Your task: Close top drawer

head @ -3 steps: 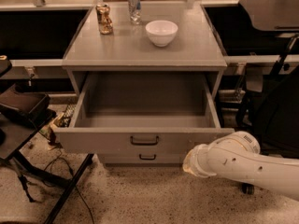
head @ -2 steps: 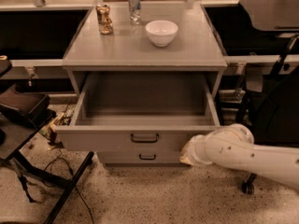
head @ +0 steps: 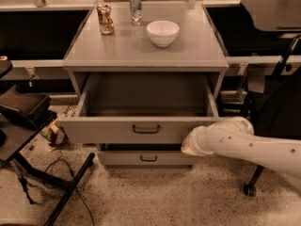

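Setting: speckled floor [head: 141,197] under a grey cabinet, dark recesses on both sides.
Far left, 9 o'clock: dark stand [head: 23,121], partly cut off by the edge.
Worktop [head: 141,46], toward 12 o'clock: crumpled can [head: 105,19], upright silver can [head: 135,6], then white bowl [head: 162,33], all apart from one another.
Top drawer [head: 117,130]: pulled well out at centre, box looks empty, dark handle [head: 146,129] in the middle of its front.
Lower drawer [head: 141,158]: shut beneath it, toward 6 o'clock.
Tool [head: 192,143]: at about 4 o'clock, at the right end of the open front panel, touching or just beside it; arm [head: 254,142] enters from the right.
Tool state: cannot tell, the end is buried against the panel.
Step in hand: pushing; the drawer is not yet closed.
Next move: probably a continued straight push toward 12 o'clock, kept square so the box does not skew.
Hidden: the contact spot and the drawer's slides.
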You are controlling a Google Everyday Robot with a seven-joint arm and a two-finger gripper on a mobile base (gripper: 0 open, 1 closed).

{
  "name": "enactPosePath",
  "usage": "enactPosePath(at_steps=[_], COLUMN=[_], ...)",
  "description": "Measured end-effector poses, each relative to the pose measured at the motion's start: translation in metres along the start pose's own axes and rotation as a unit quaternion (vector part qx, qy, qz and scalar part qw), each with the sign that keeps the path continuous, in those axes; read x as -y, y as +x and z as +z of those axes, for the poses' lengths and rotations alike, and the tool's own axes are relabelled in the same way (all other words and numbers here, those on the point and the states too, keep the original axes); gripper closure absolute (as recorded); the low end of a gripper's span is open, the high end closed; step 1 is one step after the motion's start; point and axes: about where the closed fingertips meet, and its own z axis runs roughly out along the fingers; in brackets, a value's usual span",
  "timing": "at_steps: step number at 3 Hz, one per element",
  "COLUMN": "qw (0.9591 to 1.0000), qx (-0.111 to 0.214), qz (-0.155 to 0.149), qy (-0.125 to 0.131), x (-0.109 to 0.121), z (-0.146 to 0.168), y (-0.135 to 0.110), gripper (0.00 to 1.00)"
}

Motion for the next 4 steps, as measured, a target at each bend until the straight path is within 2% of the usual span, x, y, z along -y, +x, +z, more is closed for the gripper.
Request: enactPosePath(at_steps=[1, 2, 3, 4], qw=[1.0, 0.9998, 0.9998, 0.9995], qx=[0.001, 0.004, 0.004, 0.004], qz=[-0.001, -0.01, -0.01, -0.019], qy=[0.002, 0.015, 0.015, 0.025], x=[0.001, 0.032, 0.031, 0.058], z=[0.0, 0.008, 0.007, 0.01], y=[0.0, -0.002, -0.002, -0.003], gripper=[1.0, 1.0, 1.0, 1.0])
